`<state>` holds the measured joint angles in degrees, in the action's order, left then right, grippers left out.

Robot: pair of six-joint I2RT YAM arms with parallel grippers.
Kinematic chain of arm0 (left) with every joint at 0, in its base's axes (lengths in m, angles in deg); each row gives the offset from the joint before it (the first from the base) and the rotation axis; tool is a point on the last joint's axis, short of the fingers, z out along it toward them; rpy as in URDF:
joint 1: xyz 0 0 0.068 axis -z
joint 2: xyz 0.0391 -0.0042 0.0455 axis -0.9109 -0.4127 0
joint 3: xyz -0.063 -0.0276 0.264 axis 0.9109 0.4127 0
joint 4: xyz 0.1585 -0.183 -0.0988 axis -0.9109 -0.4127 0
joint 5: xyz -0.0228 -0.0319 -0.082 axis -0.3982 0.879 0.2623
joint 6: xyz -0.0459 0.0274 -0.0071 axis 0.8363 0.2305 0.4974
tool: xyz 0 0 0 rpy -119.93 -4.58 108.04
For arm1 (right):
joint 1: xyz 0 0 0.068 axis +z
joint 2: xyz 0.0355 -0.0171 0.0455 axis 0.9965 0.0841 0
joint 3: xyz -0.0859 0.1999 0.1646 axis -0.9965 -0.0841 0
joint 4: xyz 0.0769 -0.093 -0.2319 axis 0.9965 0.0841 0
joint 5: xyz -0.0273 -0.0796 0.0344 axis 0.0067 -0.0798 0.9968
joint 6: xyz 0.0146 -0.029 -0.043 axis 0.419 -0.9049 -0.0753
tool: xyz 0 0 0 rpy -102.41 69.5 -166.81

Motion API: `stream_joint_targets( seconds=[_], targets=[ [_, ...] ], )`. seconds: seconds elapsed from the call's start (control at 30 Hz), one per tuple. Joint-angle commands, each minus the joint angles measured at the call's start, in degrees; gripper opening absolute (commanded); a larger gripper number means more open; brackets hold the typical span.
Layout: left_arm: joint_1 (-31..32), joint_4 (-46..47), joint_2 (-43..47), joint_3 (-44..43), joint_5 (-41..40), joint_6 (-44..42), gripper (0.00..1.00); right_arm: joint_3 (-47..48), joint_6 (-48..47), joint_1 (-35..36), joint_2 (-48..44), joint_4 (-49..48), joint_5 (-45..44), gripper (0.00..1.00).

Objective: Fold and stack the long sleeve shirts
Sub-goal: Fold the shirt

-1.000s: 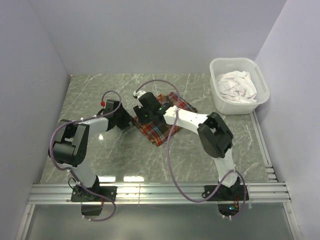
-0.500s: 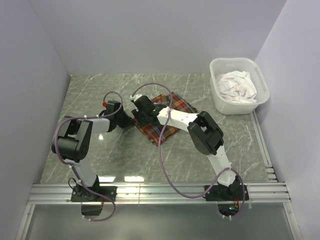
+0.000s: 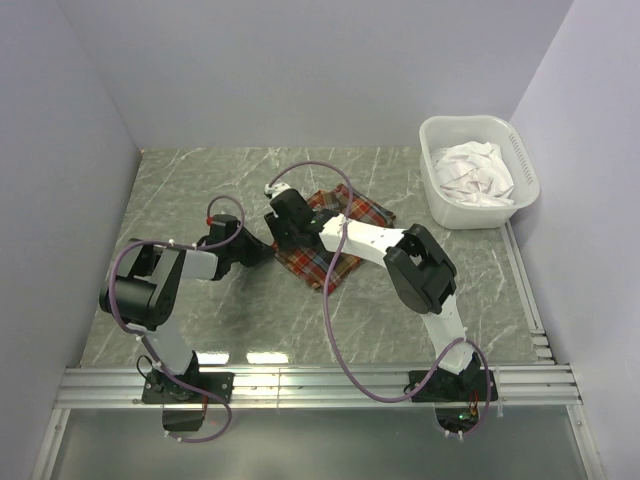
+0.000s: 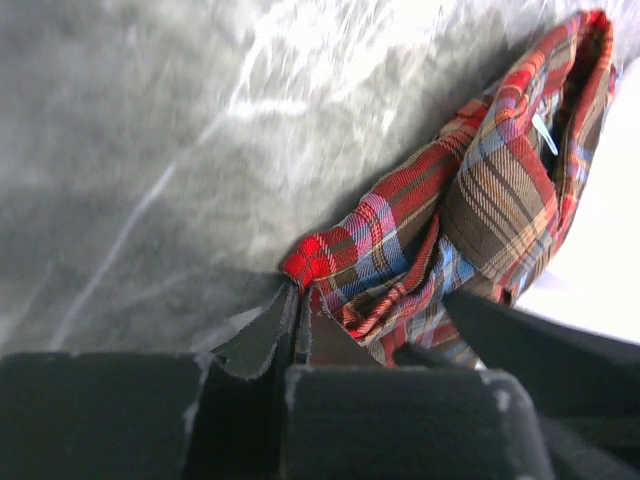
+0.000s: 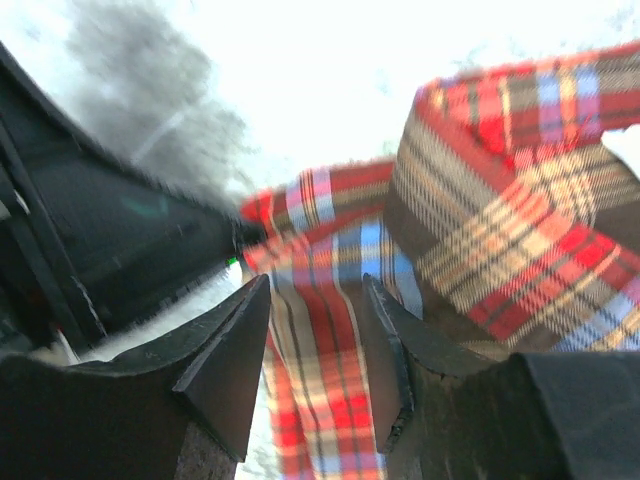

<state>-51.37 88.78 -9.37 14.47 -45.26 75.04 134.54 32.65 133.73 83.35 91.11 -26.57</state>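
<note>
Top external: plaid shirt (image 3: 325,238) mid-table, fold under way.
Left gripper (image 4: 296,318) pinches its left corner; right gripper (image 5: 312,345) straddles cloth, jaws apart. Next, likely carry the corner across.

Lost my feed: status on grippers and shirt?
Left gripper shut on plaid shirt edge. Right gripper half open over the cloth. Nothing in the way; basket sits far right.

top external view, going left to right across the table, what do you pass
left arm → left gripper → plaid shirt → white basket of pale cloth. The right arm overlaps the shirt, so I leave it out.
</note>
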Motion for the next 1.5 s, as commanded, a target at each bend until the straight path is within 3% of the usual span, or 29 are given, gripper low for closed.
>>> stream_joint_targets(
  seconds=[0.0, 0.47, 0.83, 0.93, 1.2, 1.47],
  targets=[
    [0.9, -2.2, 1.1, 3.4, 1.0, 0.8, 0.00, 0.0, 2.7, 0.6, -2.5, -2.7, -1.2, 0.49],
    [1.0, -0.5, 2.3, 6.5, 0.2, 1.2, 0.00, -1.1, 3.7, 2.2, 0.3, -0.6, 0.0, 0.50],
    [1.0, -1.0, 2.4, 6.4, -0.1, 0.8, 0.01, 1.0, 2.5, 3.7, 3.8, 2.0, -9.1, 0.50],
    [1.0, -1.1, 2.3, 6.3, -0.2, 0.7, 0.01, 0.8, 2.6, 3.7, 3.8, 1.6, -9.2, 0.44],
    [1.1, -1.1, 2.5, 6.4, -0.3, 0.6, 0.00, -0.2, 2.8, 3.7, 0.2, 0.5, -8.1, 0.00],
    [1.5, -2.5, 4.2, 6.2, -2.0, -0.2, 0.01, -0.5, 3.4, 3.7, -4.3, 0.0, -7.8, 0.00]
  ],
)
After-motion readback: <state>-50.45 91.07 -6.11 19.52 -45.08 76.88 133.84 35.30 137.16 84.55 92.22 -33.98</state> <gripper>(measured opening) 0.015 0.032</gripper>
